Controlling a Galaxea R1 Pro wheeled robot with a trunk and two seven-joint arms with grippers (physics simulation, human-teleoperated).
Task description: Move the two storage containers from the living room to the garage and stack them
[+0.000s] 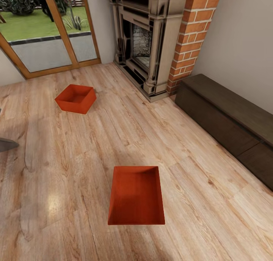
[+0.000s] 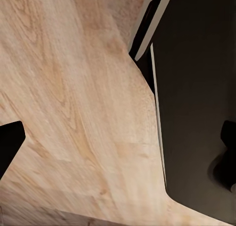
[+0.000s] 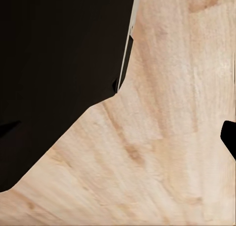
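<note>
Gripper states cannot be told; nothing seen held. Near storage container (image 1: 136,196) and far-left container (image 1: 76,98) lie apart on living-room wood floor (image 1: 197,223). Task judged unstarted: both to be carried to garage, stacked.

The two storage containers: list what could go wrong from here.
1. The near container and the far container lie well apart on the wood floor, so both probably need separate pickups.
2. Both are open-topped with thin walls; a one-sided grip may tilt or slip.
3. The dark bench and fireplace stand close by; turning the base there risks a bump.
</note>
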